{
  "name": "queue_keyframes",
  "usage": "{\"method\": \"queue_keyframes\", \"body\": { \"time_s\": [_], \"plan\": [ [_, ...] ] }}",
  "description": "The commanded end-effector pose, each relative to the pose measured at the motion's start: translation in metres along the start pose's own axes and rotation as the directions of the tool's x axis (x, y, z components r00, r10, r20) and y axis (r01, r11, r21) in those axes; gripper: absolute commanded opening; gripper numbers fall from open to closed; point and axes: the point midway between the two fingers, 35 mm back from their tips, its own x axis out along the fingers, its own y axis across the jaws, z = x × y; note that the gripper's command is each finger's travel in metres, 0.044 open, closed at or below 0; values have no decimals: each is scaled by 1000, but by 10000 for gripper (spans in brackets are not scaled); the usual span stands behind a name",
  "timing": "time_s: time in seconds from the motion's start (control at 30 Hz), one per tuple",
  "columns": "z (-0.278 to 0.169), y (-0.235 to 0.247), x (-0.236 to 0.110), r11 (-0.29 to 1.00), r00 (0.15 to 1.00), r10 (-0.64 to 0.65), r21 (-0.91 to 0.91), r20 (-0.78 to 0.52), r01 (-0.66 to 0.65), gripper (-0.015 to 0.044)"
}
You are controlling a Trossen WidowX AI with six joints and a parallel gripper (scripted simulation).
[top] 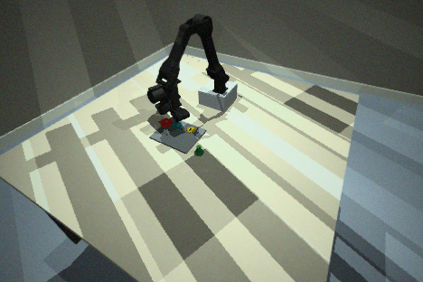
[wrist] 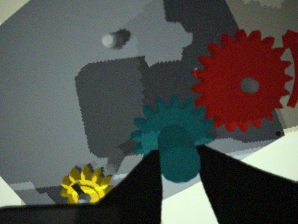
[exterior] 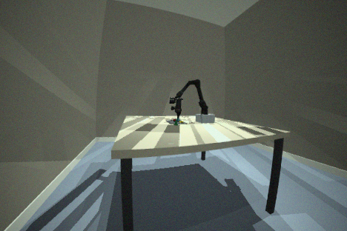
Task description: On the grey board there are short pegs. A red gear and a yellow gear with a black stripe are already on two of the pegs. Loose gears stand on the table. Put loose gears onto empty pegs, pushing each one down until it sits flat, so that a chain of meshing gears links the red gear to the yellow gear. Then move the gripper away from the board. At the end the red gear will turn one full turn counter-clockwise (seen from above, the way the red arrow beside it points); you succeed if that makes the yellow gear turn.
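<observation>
My gripper (top: 179,120) (wrist: 177,155) is shut on the teal gear's round handle. The teal gear (wrist: 172,117) (top: 176,125) is over the grey board (wrist: 40,100) (top: 173,140), its teeth at the edge of the red gear (wrist: 240,65) (top: 165,122). I cannot tell its exact height or whether a peg is in it; its underside is hidden. The yellow gear (wrist: 86,176) (top: 191,130) with the black stripe is at lower left in the wrist view, apart from the teal gear. A bare peg (wrist: 116,159) stands between them. Another bare peg (wrist: 108,40) stands farther up.
A loose green gear (top: 199,151) (exterior: 176,123) stands on the table just off the board's near corner. The red arrow (wrist: 291,67) lies beside the red gear. The arm's pale base block (top: 218,98) (exterior: 205,118) is behind the board. Striped shadows cross the board and table.
</observation>
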Motion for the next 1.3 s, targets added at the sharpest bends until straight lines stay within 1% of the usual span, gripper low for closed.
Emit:
{"method": "queue_keyframes", "body": {
  "time_s": [0.0, 0.13, 0.23, 0.37, 0.57, 0.73, 0.77, 0.9, 1.1, 1.2, 1.23, 1.27],
  "plan": [
    [-1, -1, 1, 996, 1000, -2, -88, 0, 2, 0],
    [0, -2, 2, 990, 1000, -2, -142, 0, 2, 0],
    [0, -1, 3, 990, 1000, -2, -140, 0, 2, 0],
    [0, -1, 4, 995, 1000, -2, -102, 0, 2, 0],
    [0, 0, 6, 1000, 1000, -2, 11, 0, 2, 0],
    [0, -1, 1, 999, 1000, -2, 46, 0, 2, 131],
    [0, -1, 0, 999, 1000, -2, 50, 0, 2, 140],
    [1, -1, -5, 999, 1000, -2, 50, 0, 2, 140],
    [1, 0, -43, 999, 1000, -2, 50, 0, 2, 140],
    [1, 0, -44, 999, 1000, -2, 50, 0, 2, 140],
    [1, 1, -36, 999, 1000, -1, 39, 2, 1, 166],
    [3, 4, -36, 1000, 1000, -1, 22, 3, 0, 193]
  ]
}}
